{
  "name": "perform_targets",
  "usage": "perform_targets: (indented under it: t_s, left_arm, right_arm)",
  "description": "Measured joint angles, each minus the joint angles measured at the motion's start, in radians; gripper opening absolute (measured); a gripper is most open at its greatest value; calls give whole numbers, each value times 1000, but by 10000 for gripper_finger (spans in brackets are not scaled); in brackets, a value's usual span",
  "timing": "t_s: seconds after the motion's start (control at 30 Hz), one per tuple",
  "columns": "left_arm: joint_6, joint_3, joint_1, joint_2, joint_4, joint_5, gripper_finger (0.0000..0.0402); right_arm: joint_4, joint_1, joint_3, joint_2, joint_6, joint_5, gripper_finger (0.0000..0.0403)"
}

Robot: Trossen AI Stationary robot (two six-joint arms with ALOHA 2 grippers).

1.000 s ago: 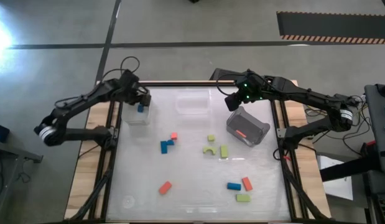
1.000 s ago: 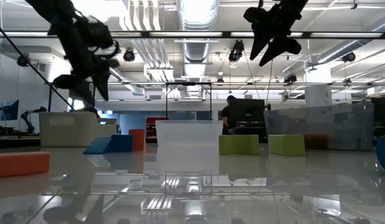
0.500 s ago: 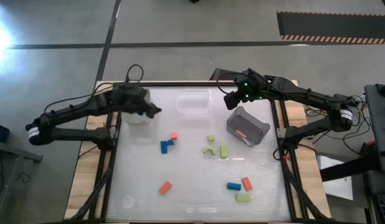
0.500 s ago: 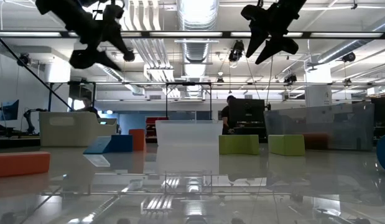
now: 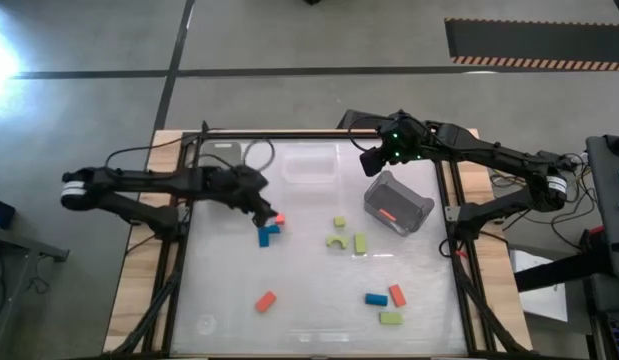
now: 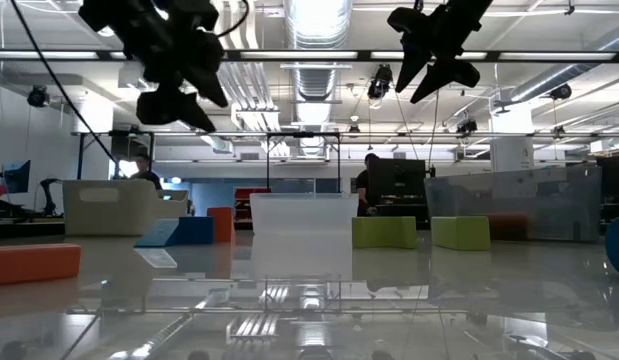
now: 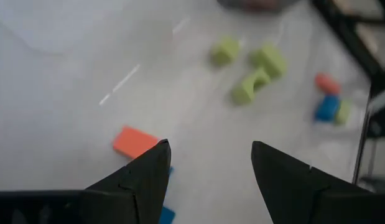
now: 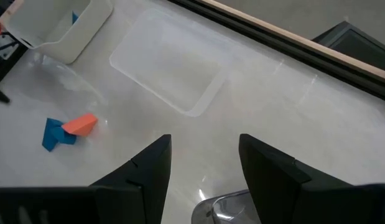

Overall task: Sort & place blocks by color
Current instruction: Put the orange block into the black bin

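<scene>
Left gripper (image 5: pixel 266 209) hangs empty, fingers spread, right over the small red-orange block (image 5: pixel 280 218) touching two blue bricks (image 5: pixel 267 234). Right gripper (image 5: pixel 371 163), also spread and empty, sits beside the tipped grey bin (image 5: pixel 397 203).

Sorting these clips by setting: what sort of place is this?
Probably an open industrial lab or workshop: exposed ceiling ducts with strip lights, a concrete floor with hazard striping, and a person at a workstation beyond the table.

Left gripper (image 5: pixel 268 212) above the small orange block (image 5: pixel 280 218) touching the two blue blocks (image 5: pixel 267 234), left of the green arch block (image 5: pixel 336 241).
</scene>
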Motion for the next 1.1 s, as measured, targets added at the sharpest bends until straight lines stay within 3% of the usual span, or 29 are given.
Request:
perform_targets:
  t_s: [0.1,0.27,0.4,0.67,0.77,0.9,1.1]
  left_arm:
    - [3,0,-43,62,-1,2,208]
    - [145,0,-104,136,-1,1,208]
    - [259,0,-138,153,-2,2,208]
    - [283,0,-278,122,-53,63,208]
    - [216,0,-328,118,-71,63,208]
    - [17,1,-381,116,-64,109,208]
    - [-168,22,-550,122,-7,101,208]
  right_arm:
    - [0,0,0,0,0,0,178]
    - [0,0,0,0,0,0,178]
    - [-1,0,0,0,0,0,178]
    - [-6,0,0,0,0,-19,178]
    - [-8,0,0,0,0,-19,178]
    - [-8,0,0,0,-3,-20,178]
    - [-8,0,0,0,-30,-19,178]
